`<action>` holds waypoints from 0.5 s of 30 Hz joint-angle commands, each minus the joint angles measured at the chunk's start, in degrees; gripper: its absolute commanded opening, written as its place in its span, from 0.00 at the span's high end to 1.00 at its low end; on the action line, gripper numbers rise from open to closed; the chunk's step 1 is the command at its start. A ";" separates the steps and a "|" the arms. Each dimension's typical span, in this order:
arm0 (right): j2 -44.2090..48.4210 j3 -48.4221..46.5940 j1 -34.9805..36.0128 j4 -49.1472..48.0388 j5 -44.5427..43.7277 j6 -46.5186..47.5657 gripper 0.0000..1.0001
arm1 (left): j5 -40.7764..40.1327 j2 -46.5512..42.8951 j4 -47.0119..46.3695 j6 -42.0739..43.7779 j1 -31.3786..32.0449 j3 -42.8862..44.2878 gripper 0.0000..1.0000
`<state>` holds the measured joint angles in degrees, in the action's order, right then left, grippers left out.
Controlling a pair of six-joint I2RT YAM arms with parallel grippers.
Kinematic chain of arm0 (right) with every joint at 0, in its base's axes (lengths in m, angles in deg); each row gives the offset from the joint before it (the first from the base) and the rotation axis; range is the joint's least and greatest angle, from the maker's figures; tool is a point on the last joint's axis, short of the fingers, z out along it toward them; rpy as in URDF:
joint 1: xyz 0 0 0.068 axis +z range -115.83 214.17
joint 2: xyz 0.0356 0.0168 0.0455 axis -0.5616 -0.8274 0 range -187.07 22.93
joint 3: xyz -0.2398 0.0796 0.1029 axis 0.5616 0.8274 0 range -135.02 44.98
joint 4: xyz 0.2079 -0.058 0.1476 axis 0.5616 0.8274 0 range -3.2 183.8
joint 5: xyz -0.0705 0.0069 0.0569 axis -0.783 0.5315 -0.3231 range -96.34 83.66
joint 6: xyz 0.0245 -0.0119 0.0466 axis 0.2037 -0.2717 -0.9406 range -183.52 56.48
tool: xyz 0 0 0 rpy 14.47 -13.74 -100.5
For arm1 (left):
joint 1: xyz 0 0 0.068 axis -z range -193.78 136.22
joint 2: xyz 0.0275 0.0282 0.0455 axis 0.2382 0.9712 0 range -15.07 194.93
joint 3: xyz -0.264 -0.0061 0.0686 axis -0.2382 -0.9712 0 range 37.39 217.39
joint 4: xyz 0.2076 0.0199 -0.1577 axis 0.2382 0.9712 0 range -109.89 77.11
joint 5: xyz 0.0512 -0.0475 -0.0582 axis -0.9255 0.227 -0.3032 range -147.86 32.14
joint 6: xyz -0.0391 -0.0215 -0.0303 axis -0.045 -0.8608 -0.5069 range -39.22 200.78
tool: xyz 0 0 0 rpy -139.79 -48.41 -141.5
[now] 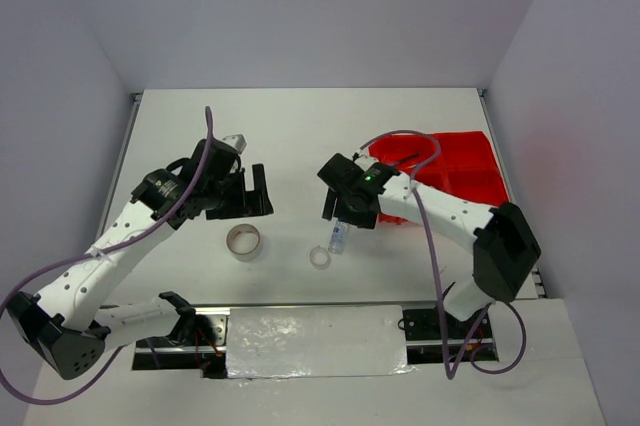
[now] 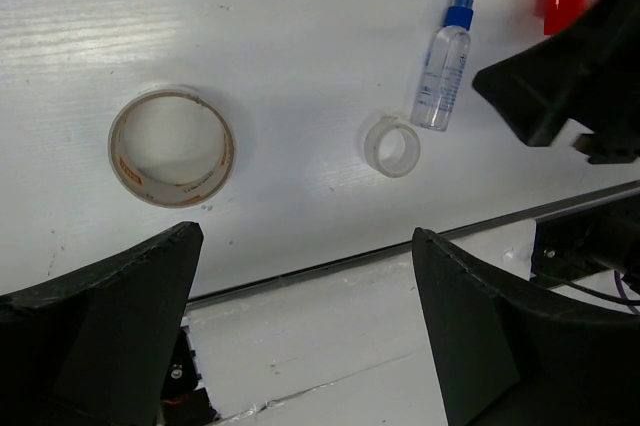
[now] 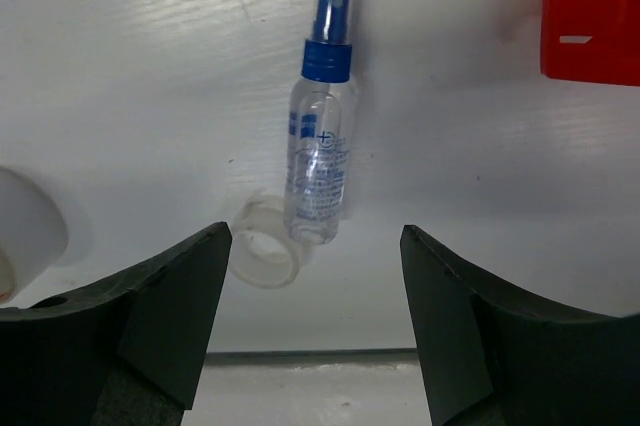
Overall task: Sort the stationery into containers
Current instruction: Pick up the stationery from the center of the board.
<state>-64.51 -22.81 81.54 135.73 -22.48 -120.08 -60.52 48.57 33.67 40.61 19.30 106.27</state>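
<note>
The clear blue-capped bottle (image 1: 338, 238) lies on the white table, also in the right wrist view (image 3: 322, 136) and the left wrist view (image 2: 443, 64). The small clear tape ring (image 1: 320, 257) lies by its base (image 3: 265, 246). The beige tape roll (image 1: 244, 241) lies flat to the left (image 2: 172, 146). My right gripper (image 1: 345, 218) is open and empty just above the bottle (image 3: 315, 231). My left gripper (image 1: 243, 208) is open and empty above the tape roll's far side (image 2: 305, 236). The red tray (image 1: 460, 171) stands at the right, with a thin dark pen (image 1: 405, 159) in it.
The table's near edge and a metal rail (image 1: 315, 338) run just below the tape pieces. The right arm's links lie across the tray's near side. A tray corner shows in the right wrist view (image 3: 590, 16).
</note>
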 commanded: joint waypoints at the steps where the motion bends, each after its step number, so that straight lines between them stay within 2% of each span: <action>1: -4.92 1.52 0.35 -3.40 2.16 -2.15 0.24 | 2.22 -1.50 -1.88 2.10 -0.21 -1.90 0.01; 5: -10.02 1.96 0.35 -6.56 4.01 -3.03 0.30 | 3.97 -3.08 -2.06 3.33 -0.21 -2.52 0.01; 10: -14.77 1.69 0.09 -8.32 2.08 -3.39 0.36 | 2.92 -3.87 0.04 4.30 -0.21 -2.52 0.01; 15: -17.33 3.80 -0.09 -13.06 1.46 -3.12 0.54 | 2.92 -4.66 0.93 4.39 -0.21 -2.61 0.01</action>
<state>-80.88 -20.44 81.54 126.83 -19.59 -122.61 -58.05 45.13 33.89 43.39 19.30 103.56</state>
